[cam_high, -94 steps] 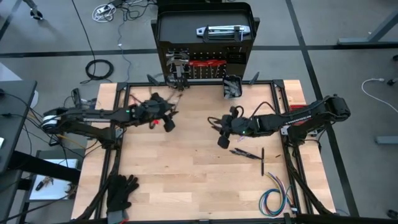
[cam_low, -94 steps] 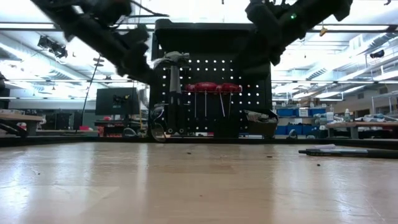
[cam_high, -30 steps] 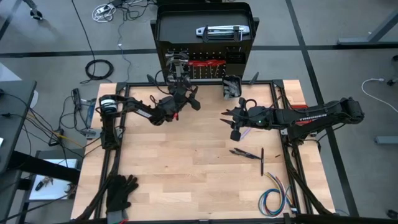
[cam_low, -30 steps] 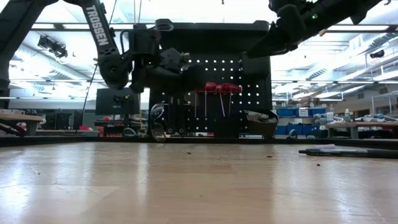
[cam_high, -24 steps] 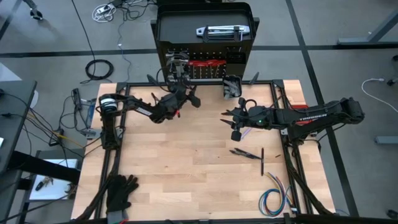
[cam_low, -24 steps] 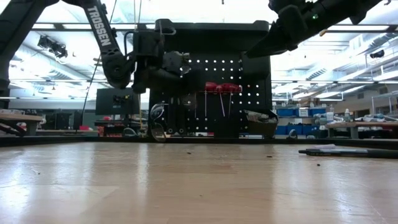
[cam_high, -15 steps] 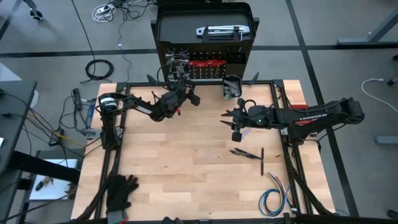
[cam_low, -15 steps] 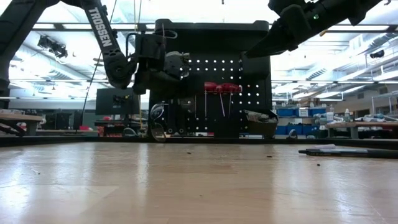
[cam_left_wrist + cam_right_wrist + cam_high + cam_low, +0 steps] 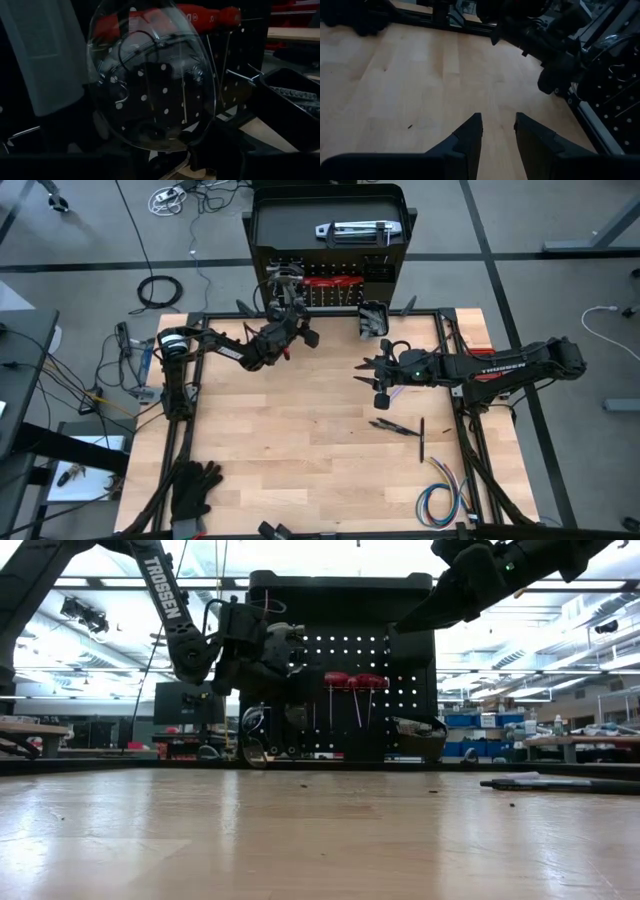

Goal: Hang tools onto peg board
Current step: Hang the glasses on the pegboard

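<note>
Your left tool (image 9: 291, 320) is at the peg board (image 9: 330, 240), grip unclear; right tool (image 9: 496, 131) spread over bare wood bench (image 9: 300, 450).

The wooden table (image 9: 300, 440) carries black gloves (image 9: 192, 488), a coloured wire bundle (image 9: 440, 500) and thin dark tools (image 9: 405, 428) below the right jaws.

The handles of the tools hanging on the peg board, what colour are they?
Red handles; the low view shows them best against the black peg board.
</note>
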`<state>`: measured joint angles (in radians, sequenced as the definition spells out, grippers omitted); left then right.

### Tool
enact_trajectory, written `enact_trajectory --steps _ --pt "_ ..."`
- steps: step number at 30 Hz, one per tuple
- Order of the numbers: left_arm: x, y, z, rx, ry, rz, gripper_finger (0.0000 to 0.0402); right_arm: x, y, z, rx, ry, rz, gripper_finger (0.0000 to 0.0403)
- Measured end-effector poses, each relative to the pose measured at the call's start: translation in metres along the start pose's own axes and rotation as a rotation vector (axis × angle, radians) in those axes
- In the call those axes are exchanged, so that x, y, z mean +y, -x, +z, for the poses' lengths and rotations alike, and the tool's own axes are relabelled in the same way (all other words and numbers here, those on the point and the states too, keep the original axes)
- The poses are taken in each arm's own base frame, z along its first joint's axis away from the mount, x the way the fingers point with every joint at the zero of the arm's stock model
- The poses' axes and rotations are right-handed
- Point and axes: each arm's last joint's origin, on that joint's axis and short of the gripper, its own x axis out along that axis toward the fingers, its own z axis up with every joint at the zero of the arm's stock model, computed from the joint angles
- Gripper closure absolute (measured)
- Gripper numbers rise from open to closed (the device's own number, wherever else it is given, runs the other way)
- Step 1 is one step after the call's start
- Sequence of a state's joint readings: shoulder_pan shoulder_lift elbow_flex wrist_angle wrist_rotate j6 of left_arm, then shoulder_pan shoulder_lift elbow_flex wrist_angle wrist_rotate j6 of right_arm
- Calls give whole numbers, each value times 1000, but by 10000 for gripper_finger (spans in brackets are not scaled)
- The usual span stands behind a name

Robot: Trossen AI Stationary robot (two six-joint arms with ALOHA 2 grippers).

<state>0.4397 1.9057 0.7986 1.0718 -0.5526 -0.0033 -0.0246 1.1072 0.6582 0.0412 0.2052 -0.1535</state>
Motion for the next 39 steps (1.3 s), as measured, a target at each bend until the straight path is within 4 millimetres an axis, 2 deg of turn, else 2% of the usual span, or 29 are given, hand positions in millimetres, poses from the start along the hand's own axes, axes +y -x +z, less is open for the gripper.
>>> enact_trajectory --steps 20,30,39 --pt "1 -2 2 -20 -200 -65 237 0 0 -1 6 1 1 276" --pt "10 -7 0 -3 -178 -40 237 0 0 -2 16 3 3 276" --pt "15 -10 0 -7 -212 -85 237 0 0 -2 23 4 4 276"
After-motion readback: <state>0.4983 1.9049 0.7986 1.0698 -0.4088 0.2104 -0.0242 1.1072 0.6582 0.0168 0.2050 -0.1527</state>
